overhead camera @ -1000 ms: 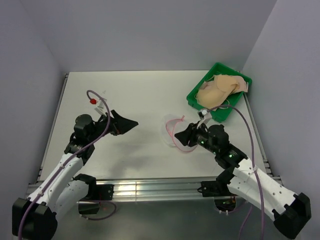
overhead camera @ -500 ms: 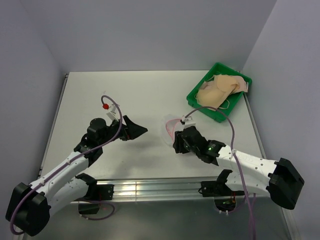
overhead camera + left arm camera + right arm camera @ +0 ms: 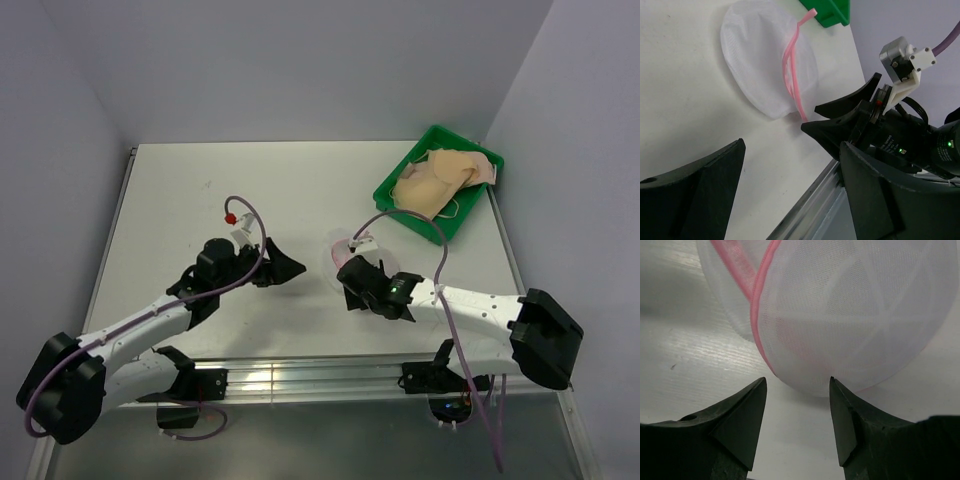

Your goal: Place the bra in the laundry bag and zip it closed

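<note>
mesh pod on the table, bra in the tray

the laundry bag [image 3: 347,251] lies just to the 3 o'clock side of the white table's [image 3: 250,190] middle. it is a round dome of translucent white mesh. in the left wrist view its pink zipper trim [image 3: 790,70] runs roughly 12 to 6 across the dome, with a loose end toward the tray.

the bra [image 3: 440,178] is well apart from the bag. it is soft peach fabric, heaped in the green plastic tray [image 3: 386,196] at the table's 1 o'clock corner, with its long axis along the tray.

the right gripper [image 3: 347,272] sits at the bag's 6 o'clock edge. its black, wedge-shaped jaws are parted either side of the bulging rim and clamp nothing.

the left gripper [image 3: 292,268] points toward 3 o'clock at the bag, jaws wide and nothing between them. a strip of bare tabletop lies between it and the mesh. the table's near rail runs just past the right gripper at 6 o'clock.
</note>
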`<state>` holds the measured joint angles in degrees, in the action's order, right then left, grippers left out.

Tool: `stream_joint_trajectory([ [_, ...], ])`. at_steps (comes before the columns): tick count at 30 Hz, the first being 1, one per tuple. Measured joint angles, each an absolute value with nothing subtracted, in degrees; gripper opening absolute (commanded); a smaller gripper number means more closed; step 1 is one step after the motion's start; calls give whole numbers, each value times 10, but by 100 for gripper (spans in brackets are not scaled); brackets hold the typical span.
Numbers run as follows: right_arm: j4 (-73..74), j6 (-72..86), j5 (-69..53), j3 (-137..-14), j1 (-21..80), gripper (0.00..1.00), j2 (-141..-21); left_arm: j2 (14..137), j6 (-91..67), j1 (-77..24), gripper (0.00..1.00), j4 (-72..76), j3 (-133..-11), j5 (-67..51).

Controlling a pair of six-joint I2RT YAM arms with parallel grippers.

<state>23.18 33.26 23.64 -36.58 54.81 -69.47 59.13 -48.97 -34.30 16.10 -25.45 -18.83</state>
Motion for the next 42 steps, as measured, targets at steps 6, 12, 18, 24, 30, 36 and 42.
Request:
stream_joint_trajectory([
  [6, 255, 333, 259, -397, 553, 55, -749, 660, -490, -370, 76, 186, -269, -180],
  [12, 264, 337, 285, -409, 554, 21, -762, 694, -492, -393, 75, 221, -278, -171],
  [18, 266, 342, 293, -409, 554, 8, -757, 750, -493, -406, 77, 258, -301, -170],
  [24, 263, 343, 288, -406, 554, 0, -730, 821, -492, -428, 75, 272, -336, -170],
  [30, 253, 341, 268, -388, 555, 0, -676, 870, -492, -436, 62, 293, -375, -161],
  [36, 237, 335, 241, -378, 555, 0, -640, 918, -485, -440, 49, 297, -412, -120],
  [42, 234, 331, 222, -378, 555, 0, -621, 964, -475, -443, 4, 296, -434, -79],
])
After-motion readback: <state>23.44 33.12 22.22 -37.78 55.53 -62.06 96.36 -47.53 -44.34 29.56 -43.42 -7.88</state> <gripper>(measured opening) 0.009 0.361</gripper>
